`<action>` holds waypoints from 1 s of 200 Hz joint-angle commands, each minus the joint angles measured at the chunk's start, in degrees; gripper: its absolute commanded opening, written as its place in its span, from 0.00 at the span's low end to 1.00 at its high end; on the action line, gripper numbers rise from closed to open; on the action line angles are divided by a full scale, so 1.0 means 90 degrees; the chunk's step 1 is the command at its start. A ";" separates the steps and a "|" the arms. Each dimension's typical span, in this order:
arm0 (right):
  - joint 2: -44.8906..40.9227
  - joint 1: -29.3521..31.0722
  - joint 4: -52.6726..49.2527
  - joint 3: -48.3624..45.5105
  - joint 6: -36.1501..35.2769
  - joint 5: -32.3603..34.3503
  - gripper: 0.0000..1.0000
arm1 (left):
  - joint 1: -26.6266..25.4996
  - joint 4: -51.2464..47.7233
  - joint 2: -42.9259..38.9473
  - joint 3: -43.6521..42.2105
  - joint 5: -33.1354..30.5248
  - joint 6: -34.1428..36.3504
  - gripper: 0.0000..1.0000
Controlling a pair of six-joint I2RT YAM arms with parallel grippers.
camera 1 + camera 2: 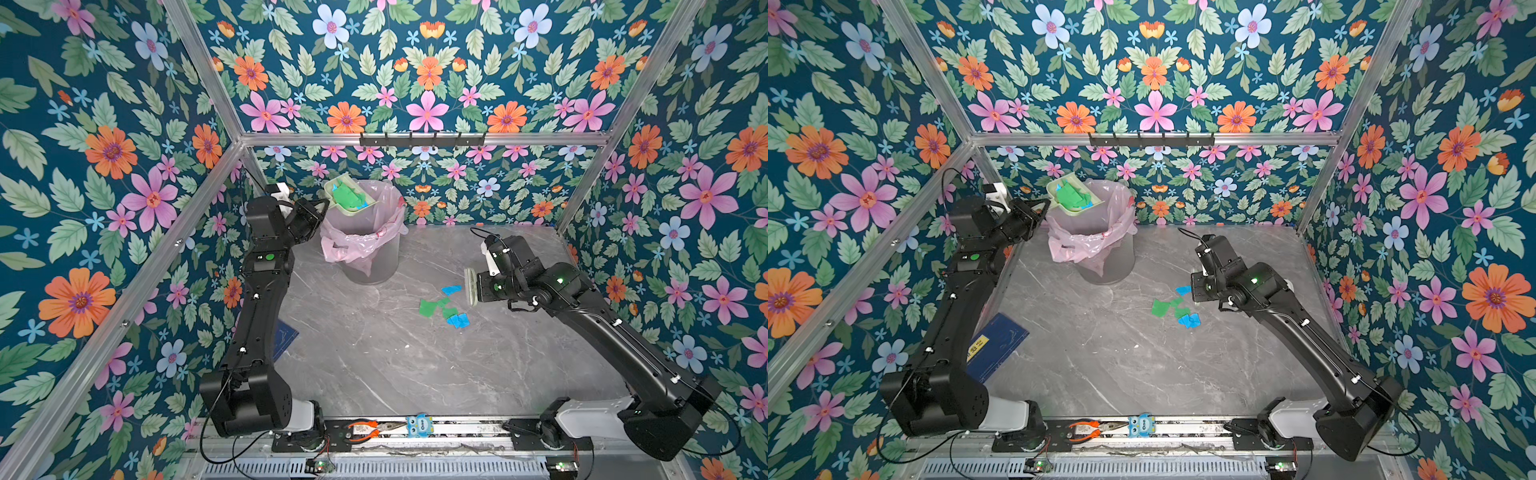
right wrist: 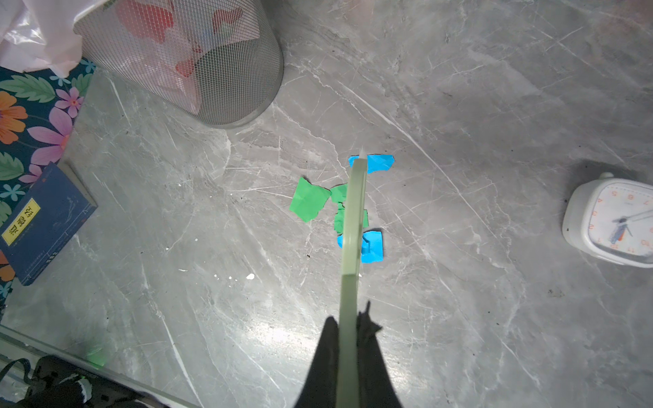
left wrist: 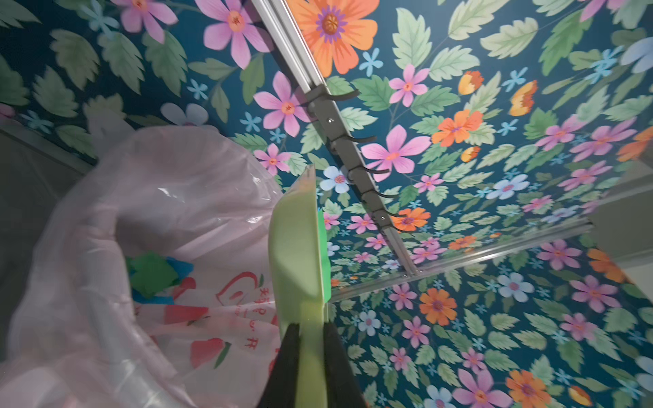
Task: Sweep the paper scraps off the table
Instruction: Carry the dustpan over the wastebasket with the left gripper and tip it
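Observation:
Several green and blue paper scraps [image 1: 444, 308] [image 1: 1177, 309] [image 2: 309, 205] lie bunched on the marble table [image 1: 374, 365], right of the middle. My right gripper [image 1: 478, 286] [image 2: 348, 318] is shut on the handle of a pale green brush [image 1: 470, 286] [image 2: 353, 219], which hangs well above that bunch. My left gripper [image 1: 321, 206] [image 3: 311, 325] is shut on the handle of a pale green dustpan [image 1: 332, 187] [image 1: 1054, 189] [image 3: 296, 254]. The pan is tilted over the bin's rim, with more scraps [image 1: 349, 195] in it. Other scraps [image 3: 152, 275] lie inside the bag.
A mesh bin [image 1: 370, 266] [image 2: 198, 60] lined with a pink bag [image 3: 159, 197] stands at the back middle. A blue book [image 1: 998, 345] [image 2: 46, 226] leans at the left wall. A white clock [image 2: 611, 222] stands right of the scraps. Orange pliers [image 1: 365, 428] lie on the front rail.

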 commanded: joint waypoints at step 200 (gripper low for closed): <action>-0.0143 -0.0007 0.0477 -0.0465 -0.0076 0.0220 0.00 | -0.1712 -0.4088 0.1648 0.3418 -0.4244 0.3979 0.00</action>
